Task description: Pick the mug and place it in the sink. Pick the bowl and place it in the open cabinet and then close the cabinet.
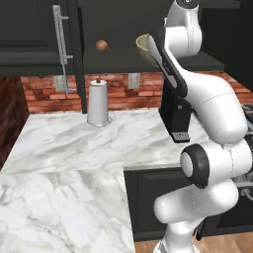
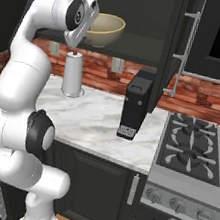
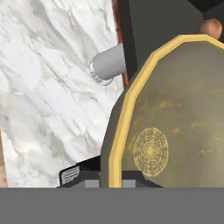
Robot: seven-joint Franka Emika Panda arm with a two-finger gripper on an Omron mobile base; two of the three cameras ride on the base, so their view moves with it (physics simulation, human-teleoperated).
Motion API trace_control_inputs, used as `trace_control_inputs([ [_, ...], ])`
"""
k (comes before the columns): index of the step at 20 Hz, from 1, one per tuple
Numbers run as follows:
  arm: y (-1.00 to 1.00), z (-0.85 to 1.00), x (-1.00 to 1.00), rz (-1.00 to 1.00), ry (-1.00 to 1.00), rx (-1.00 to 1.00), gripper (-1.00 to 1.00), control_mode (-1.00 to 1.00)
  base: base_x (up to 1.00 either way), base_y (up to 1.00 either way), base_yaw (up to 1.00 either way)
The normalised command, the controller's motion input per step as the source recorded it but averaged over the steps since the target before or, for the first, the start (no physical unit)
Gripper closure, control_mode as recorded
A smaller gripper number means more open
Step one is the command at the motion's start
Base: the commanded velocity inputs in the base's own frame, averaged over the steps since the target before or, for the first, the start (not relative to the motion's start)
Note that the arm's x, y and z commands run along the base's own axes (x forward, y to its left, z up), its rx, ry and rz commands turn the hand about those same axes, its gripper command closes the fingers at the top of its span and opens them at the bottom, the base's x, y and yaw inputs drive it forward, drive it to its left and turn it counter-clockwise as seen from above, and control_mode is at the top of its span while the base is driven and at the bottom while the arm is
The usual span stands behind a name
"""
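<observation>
Marble counter (image 1: pixel 64 143) fills the lower left of the left base view, white with grey veins, and a red brick wall (image 1: pixel 116 91) runs along behind it. The big white arm (image 1: pixel 212 123) climbs up the right side of that view and reaches to the top of the frame. In the right base view it climbs up the left side.

Across the top of both base views is the black cabinet (image 1: pixel 29 29), with a long silver handle (image 1: pixel 62 42) at the upper left of the left base view. Its dark shelf (image 1: pixel 123 62) is open to see. At the right of the right base view is a stove (image 2: pixel 194 146) with black burners.

A black box of a machine (image 2: pixel 136 103) stands on the counter near the middle of the right base view. A grey paper towel roll (image 1: pixel 97 103) stands upright by the brick wall.

The bowl (image 2: pixel 106 30) is cream and sits up high at the shelf, in the upper middle of the right base view, right beside the hand. In the hand view its yellow rim and dull inside take up the right half. The jaws are squeezed tight together on the bowl's rim.

A small brown ball (image 1: pixel 102 45) rests on the shelf, well left of the bowl in the left base view.
</observation>
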Motion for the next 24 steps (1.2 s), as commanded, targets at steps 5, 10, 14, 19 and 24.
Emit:
trace_control_inputs([
  [5,0.00,-0.01,0.58,0.01,0.00,0.00,1.00,-1.00,0.00,0.00,0.00],
  [10,0.00,0.00,0.52,0.02,0.00,0.00,1.00,-1.00,0.00,0.00,0.00],
  [14,0.00,-0.07,0.53,0.02,-0.01,0.00,1.00,-1.00,0.00,0.00,0.00],
  [19,0.00,-0.21,0.45,0.02,-0.01,0.00,1.00,-1.00,0.00,0.00,0.00],
  [24,0.00,-0.20,0.34,0.01,0.00,0.00,1.00,-1.00,0.00,0.00,0.00],
])
